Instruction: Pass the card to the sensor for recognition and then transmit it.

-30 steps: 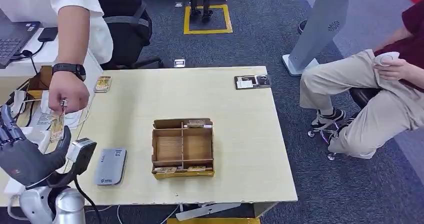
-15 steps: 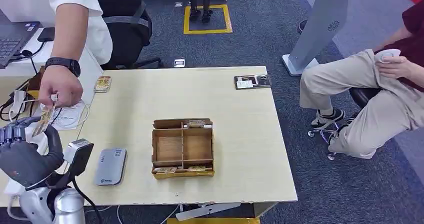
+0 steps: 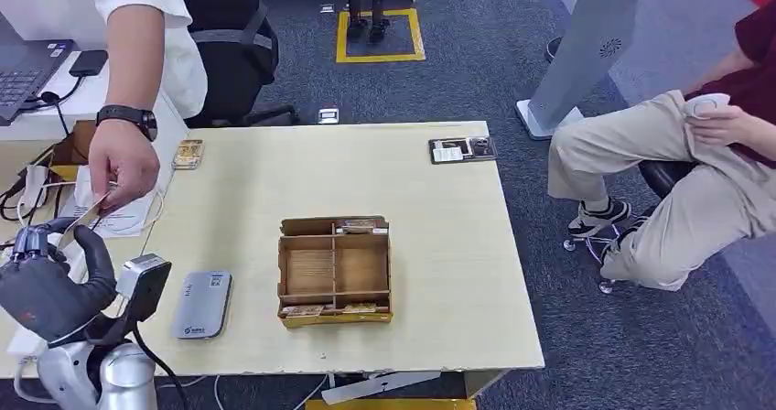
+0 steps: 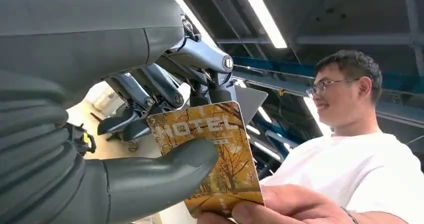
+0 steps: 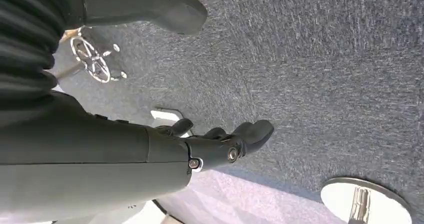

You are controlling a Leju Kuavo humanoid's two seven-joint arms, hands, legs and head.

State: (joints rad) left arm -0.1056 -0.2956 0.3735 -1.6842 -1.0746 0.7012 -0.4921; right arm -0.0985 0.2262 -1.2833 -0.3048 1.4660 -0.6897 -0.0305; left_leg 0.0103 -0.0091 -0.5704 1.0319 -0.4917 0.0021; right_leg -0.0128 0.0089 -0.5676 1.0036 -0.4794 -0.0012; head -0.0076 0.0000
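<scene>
Beside the pale table (image 3: 430, 245), the left hand (image 3: 44, 277) is pinching the hotel card (image 4: 210, 154) that a person's hand (image 3: 123, 167) is seemingly also gripping; the right hand (image 5: 220, 144) is hanging empty, fingers apart.

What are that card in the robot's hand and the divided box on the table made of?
The card looks like glossy printed plastic, though coated paper is possible: it stays flat and stiff between the left hand and the person's hand. The box looks like plain matte brown cardboard, with thin walls and raw-looking edges.
</scene>
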